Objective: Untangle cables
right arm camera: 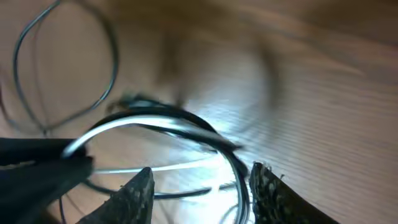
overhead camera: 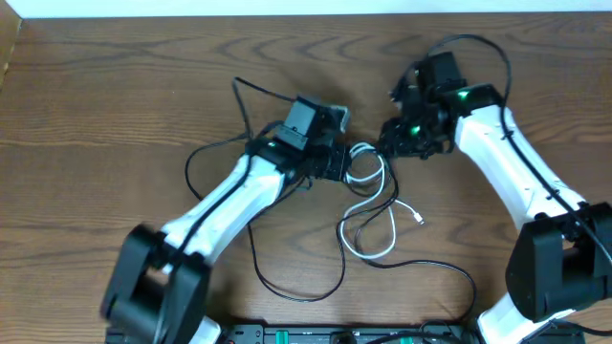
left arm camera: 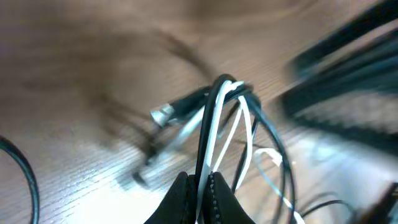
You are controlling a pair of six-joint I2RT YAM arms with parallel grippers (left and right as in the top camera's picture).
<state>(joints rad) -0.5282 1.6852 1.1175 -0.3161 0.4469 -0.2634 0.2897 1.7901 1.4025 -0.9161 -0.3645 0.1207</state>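
A white cable [overhead camera: 375,218] and a longer black cable [overhead camera: 287,287] lie looped together at the table's middle. My left gripper [overhead camera: 337,164] is shut on both strands; in the left wrist view its jaws [left arm camera: 200,186] pinch a white strand [left arm camera: 214,124] and a black strand [left arm camera: 208,112] that rise to a knot. My right gripper [overhead camera: 394,141] is open just right of the bundle. In the right wrist view its fingers [right arm camera: 200,183] straddle the looped black cable [right arm camera: 230,162] and white cable [right arm camera: 124,127], without closing on them.
The wooden table [overhead camera: 115,105] has its far edge at the top. A white plug end [overhead camera: 420,219] lies right of the loops. The black cable trails toward the front edge [overhead camera: 430,268]. Thick arm wires [overhead camera: 478,43] arch over the right arm.
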